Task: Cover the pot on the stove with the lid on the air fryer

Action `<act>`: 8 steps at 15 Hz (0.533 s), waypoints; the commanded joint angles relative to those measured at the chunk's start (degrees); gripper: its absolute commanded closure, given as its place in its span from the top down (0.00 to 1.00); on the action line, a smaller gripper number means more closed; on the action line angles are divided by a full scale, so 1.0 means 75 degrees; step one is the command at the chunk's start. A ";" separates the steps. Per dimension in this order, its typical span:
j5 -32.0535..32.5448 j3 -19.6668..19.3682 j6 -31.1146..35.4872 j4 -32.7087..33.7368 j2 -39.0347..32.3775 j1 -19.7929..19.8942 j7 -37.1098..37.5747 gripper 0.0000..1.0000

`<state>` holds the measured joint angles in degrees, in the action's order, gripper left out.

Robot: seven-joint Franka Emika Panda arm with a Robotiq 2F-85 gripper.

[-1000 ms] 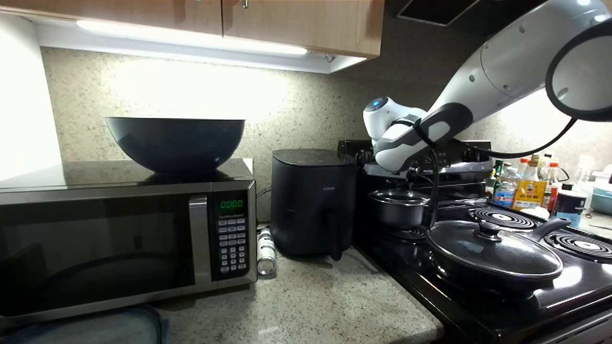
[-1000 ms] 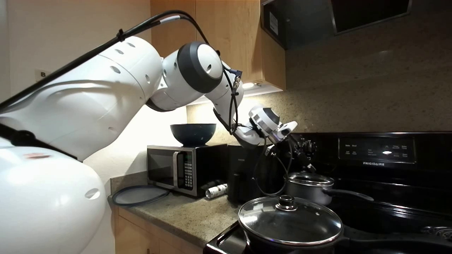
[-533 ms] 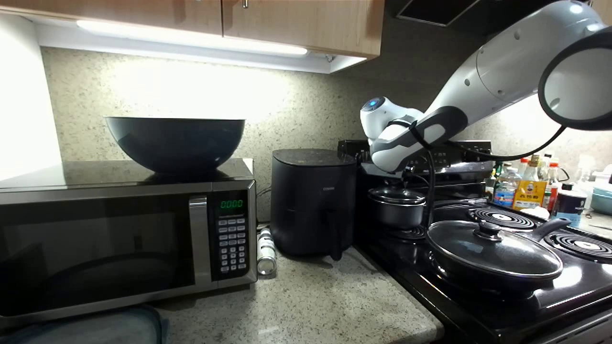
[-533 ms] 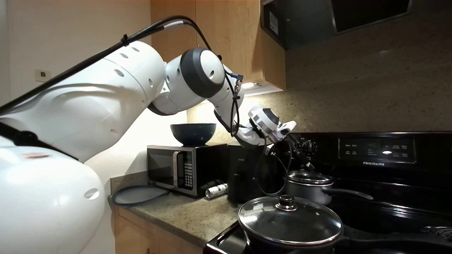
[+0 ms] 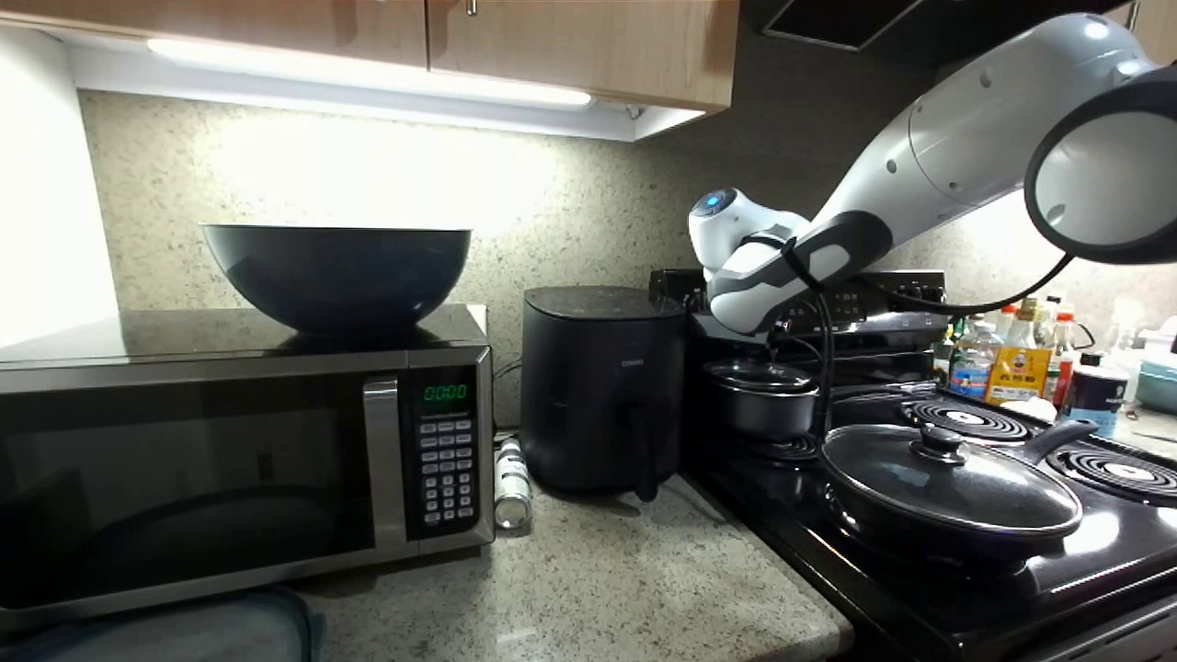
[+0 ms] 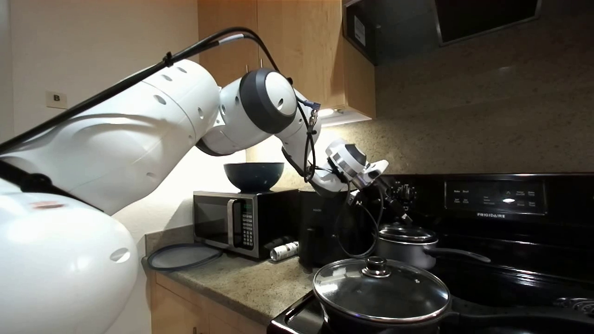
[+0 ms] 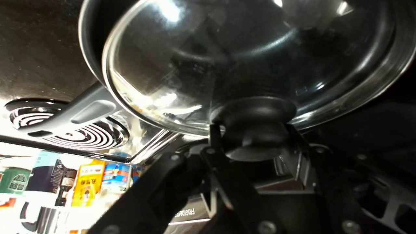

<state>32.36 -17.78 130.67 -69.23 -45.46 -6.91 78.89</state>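
The grey metal pot (image 5: 765, 412) stands on a back burner of the black stove (image 5: 929, 575); it also shows in an exterior view (image 6: 403, 253). The round glass lid (image 5: 756, 375) lies over the pot's mouth, slightly off centre. In the wrist view the lid (image 7: 195, 78) leaves a crescent of pot rim bare at the left. My gripper (image 7: 255, 131) has its fingers on both sides of the lid's black knob (image 7: 258, 110) and is shut on it. In an exterior view the gripper (image 6: 405, 219) points down at the lid. The black air fryer (image 5: 602, 386) stands beside the stove with nothing on top.
A wide black pan with a domed lid (image 5: 947, 487) stands on the front burner. The pot's handle (image 6: 459, 254) points away from the air fryer. A microwave (image 5: 441, 359) with a dark bowl (image 5: 340, 276) stands left. Bottles (image 5: 979, 368) stand past the stove.
In the exterior views the arm's elbow has sunk. The gripper and lid have shifted slightly left and the lid sits at about the same height over the pot. The pot has shifted very slightly too.
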 commanded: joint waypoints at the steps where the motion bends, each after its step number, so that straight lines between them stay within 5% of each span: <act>1: -0.0145 0.0059 0.0066 0.0102 -0.0024 0.0100 -0.0246 0.23; 8: -0.0256 0.0139 0.0074 -0.0210 0.0151 0.0115 -0.0324 0.23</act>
<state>32.04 -17.73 130.67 -69.26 -45.45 -6.83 78.89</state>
